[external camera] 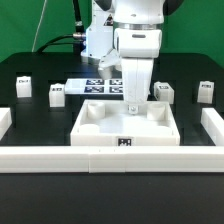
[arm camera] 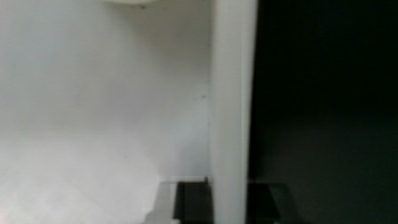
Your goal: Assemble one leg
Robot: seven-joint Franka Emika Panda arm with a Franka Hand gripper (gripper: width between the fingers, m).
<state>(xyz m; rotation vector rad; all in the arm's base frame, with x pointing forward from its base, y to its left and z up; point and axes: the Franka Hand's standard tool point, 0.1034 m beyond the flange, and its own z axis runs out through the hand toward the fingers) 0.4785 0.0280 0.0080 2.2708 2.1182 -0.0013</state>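
The large white tray (external camera: 128,128) lies at the table's middle, its near side at the front rail. My gripper (external camera: 133,102) hangs straight down over the tray's far wall. In the wrist view, my gripper (arm camera: 230,192) has its two dark fingers (arm camera: 192,203) on either side of the tray's upright wall (arm camera: 230,90), touching it, so it is shut on that wall. Several small white legs with tags stand apart on the black table: two at the exterior view's left (external camera: 24,87) (external camera: 56,93) and two at its right (external camera: 165,92) (external camera: 205,91). None is held.
The marker board (external camera: 98,86) lies flat behind the tray, partly hidden by the arm. White rails border the table at the front (external camera: 110,158), the exterior view's left (external camera: 5,120) and right (external camera: 212,125). Black table (arm camera: 329,100) shows beyond the tray wall.
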